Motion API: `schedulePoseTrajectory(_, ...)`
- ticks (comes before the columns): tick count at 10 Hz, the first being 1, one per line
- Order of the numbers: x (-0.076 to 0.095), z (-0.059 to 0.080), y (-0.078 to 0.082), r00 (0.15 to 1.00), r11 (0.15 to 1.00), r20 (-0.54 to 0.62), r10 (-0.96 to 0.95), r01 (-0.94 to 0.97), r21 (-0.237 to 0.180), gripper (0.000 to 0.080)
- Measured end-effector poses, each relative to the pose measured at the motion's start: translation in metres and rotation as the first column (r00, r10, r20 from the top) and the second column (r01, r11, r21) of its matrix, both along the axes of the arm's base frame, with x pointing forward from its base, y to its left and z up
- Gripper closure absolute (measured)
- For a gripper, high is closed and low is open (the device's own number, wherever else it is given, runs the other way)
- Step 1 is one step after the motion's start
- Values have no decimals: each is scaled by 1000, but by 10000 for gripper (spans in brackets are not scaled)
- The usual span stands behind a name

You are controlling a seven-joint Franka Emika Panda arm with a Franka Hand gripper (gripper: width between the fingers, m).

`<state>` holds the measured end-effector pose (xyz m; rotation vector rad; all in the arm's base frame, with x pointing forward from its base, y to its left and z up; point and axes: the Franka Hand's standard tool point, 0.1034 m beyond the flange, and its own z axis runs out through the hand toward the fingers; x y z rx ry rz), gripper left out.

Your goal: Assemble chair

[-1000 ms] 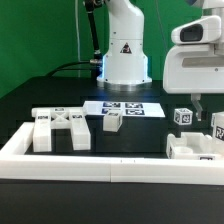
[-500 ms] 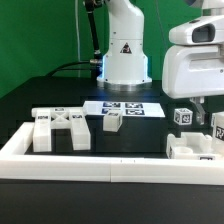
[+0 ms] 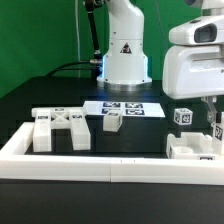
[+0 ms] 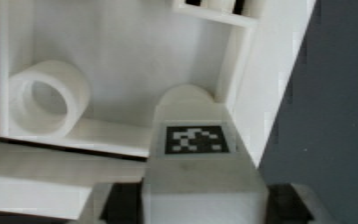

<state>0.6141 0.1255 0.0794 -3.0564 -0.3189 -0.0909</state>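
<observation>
Rail (image 3: 100, 165) nearest, across the front. Just behind it lie loose chair pieces (image 3: 112, 121): crossed slab (image 3: 62, 128) at the exterior view's left, recessed block (image 3: 190, 148) at its right. Gripper (image 4: 197, 205) over the recessed block, jaws drawn in on a tapered tagged block (image 4: 197, 140). Pads (image 4: 119, 200) seem to touch both its sides, though the view crops them. Marker board (image 3: 125, 106) farthest.
</observation>
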Motion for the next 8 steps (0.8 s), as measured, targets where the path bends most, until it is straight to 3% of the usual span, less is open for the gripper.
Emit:
schedulePoseTrajectory(2,1,0,-1,999,999,4,-47,47,4,512)
schedulePoseTrajectory(4,1,0,0,966,966,3,-259,259,25,512)
schedulePoseTrajectory(8,2,-1,0,783,781,-33,-621,622,49,512)
